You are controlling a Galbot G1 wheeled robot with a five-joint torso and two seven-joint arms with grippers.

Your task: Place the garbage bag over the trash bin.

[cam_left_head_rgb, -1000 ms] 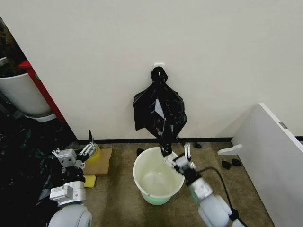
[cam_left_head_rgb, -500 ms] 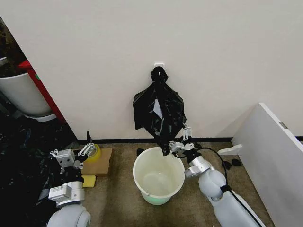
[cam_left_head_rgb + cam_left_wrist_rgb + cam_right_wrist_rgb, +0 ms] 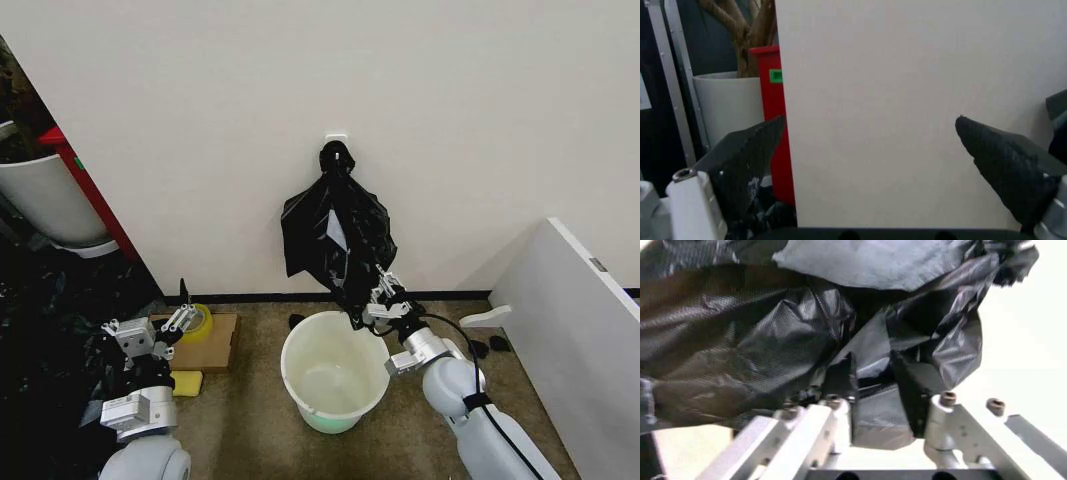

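A fan-shaped bundle of black bags (image 3: 335, 235) hangs from a white wall hook by a knot. A single garbage bag cannot be told apart within it. The round white trash bin (image 3: 288, 372) stands on the floor right below the bundle. It is upright and bare inside. My right gripper (image 3: 377, 298) is just above the bin's far right rim, closing on the bundle's lower right edge. In the right wrist view, wrinkled black plastic (image 3: 873, 405) sits between the fingers of that gripper (image 3: 883, 390). My left gripper (image 3: 150, 322) is held open at the left, away from both; its view faces the wall (image 3: 867, 150).
A yellow tape roll (image 3: 198, 322) lies on cardboard (image 3: 218, 345) left of the bin, beside a yellow sponge (image 3: 186, 383). A heap of black plastic (image 3: 50, 340), a white tub (image 3: 45, 205) and a red cabinet (image 3: 95, 195) fill the left. A white board (image 3: 570, 340) leans at right.
My right gripper moved from over the bin's rim to the bundle's lower right edge and is closing on it. The left gripper barely moved.
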